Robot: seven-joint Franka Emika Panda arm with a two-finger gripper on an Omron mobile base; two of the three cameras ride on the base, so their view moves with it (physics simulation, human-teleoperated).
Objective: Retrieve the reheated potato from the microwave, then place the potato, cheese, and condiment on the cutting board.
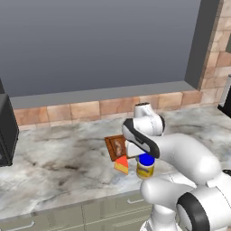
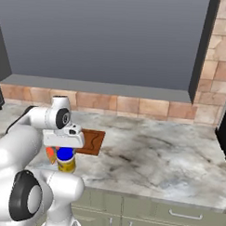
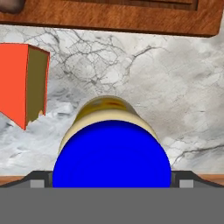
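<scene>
In your left base view, the arm bends forward over the marble counter (image 1: 58, 158), and its hand hangs just above the jar (image 1: 145, 166), which stands upright near the counter's front edge. The cheese (image 1: 122, 164) lies just left of the jar, close to it; you cannot tell whether they touch. Behind both sits the board (image 1: 113, 147) with the potato (image 1: 119, 146) on it. A black appliance (image 1: 6, 131) stands at the far left.

In your right base view, the hand sits directly over the jar (image 2: 66, 160), hiding the fingers. The cheese (image 2: 50, 154) peeks out orange just left of the jar, and the board (image 2: 91, 141) lies behind and to the right, partly under the hand.

In your hand view, you look straight down on the blue lid (image 3: 111, 153), which lies low in the picture between the finger tips. The gripper (image 3: 111, 181) is spread wider than the lid, one tip at each side; you cannot tell whether it is touching the jar. The cheese (image 3: 22, 83) lies to the left, apart from the jar, and the board's (image 3: 113, 19) edge runs along the top.
</scene>
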